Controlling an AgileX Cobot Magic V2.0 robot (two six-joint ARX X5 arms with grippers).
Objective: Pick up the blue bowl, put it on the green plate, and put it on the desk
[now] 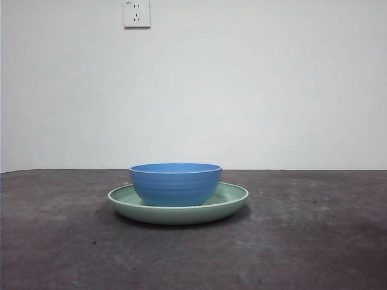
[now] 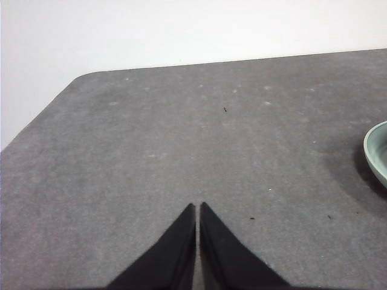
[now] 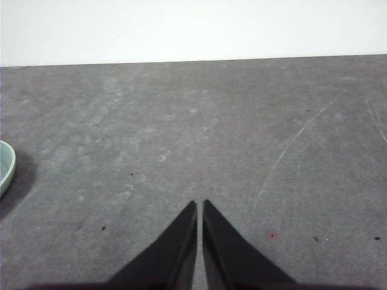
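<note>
The blue bowl (image 1: 175,183) stands upright inside the green plate (image 1: 233,199), which rests on the desk (image 1: 314,241) in the middle of the front view. No arm shows in the front view. My left gripper (image 2: 198,206) is shut and empty above bare desk (image 2: 181,139); the plate's rim (image 2: 376,151) shows at the edge of its view. My right gripper (image 3: 199,204) is shut and empty above bare desk (image 3: 211,133); a sliver of the plate's rim (image 3: 5,166) shows at the edge of its view. The bowl is out of both wrist views.
A white wall with an outlet (image 1: 136,13) stands behind the desk. The desk's rounded corner (image 2: 84,78) shows in the left wrist view. Pale scratches (image 3: 296,139) mark the desk in the right wrist view.
</note>
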